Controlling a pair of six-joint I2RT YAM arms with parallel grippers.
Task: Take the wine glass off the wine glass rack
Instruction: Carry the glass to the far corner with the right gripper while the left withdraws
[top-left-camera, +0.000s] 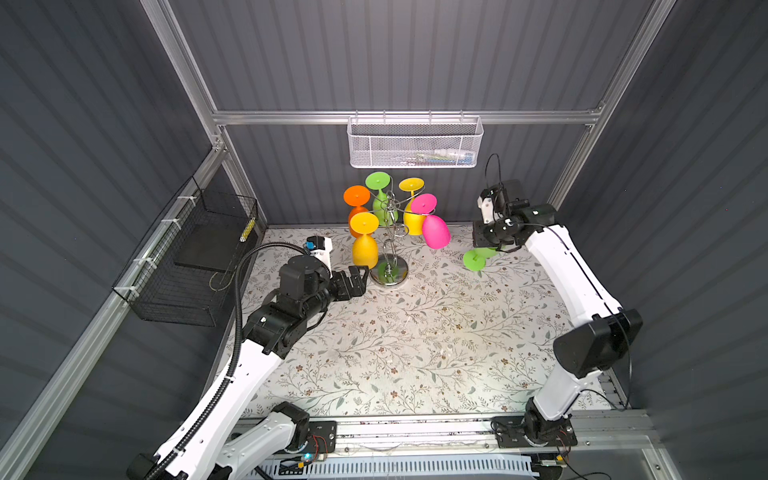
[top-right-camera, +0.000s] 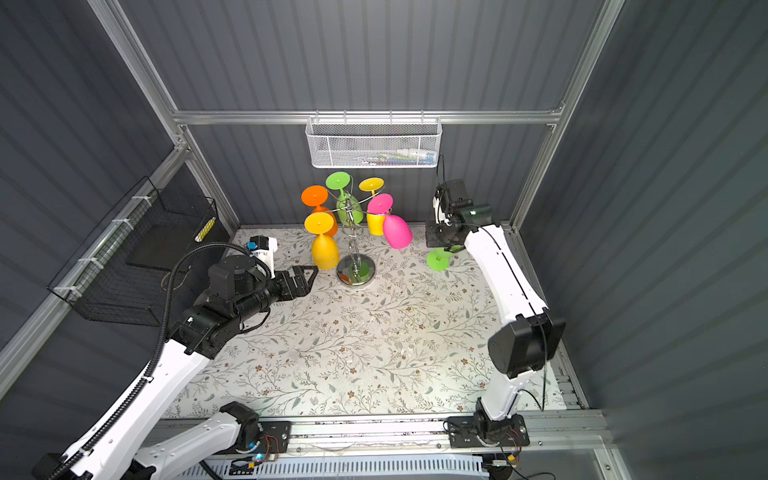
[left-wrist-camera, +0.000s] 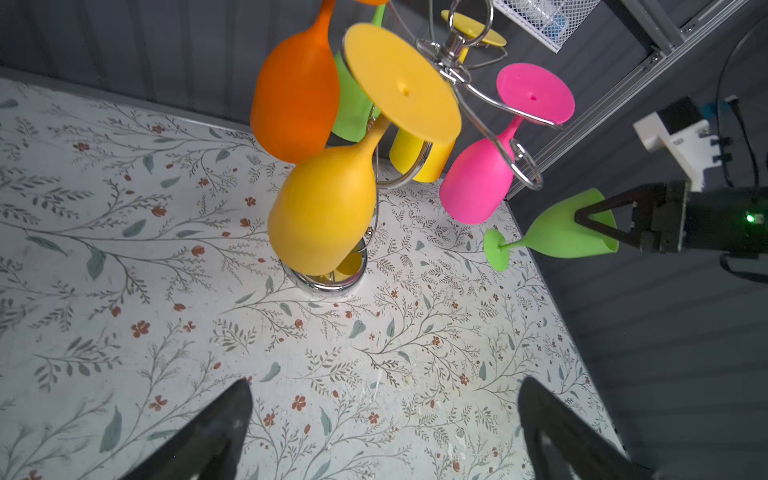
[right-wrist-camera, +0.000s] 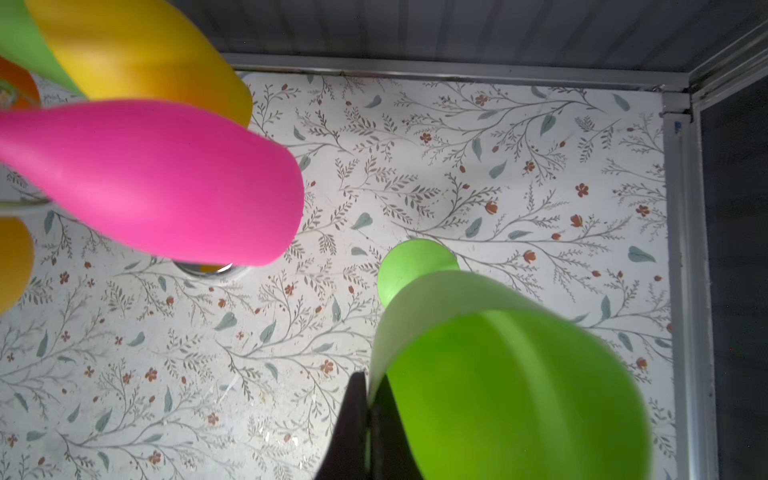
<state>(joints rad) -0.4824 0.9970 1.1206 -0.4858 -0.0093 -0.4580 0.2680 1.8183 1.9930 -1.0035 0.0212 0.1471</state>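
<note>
The right end effector (left-wrist-camera: 582, 218), clamped on the rim of the green wine glass (left-wrist-camera: 552, 241), should level the foot below it before meeting the tabletop (left-wrist-camera: 374, 353).

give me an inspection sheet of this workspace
surface: floral table, bearing only the wine glass rack
job's things: rack upright, five glasses hanging; green wine glass off it
clutter: white mesh basket, black wire basket, both wall-hung
hands: left hand open, empty; right hand shut on green wine glass rim
cables: black conduit along left arm; thin cable looped above right wrist
surroundings: grey ribbed walls, aluminium frame
</note>
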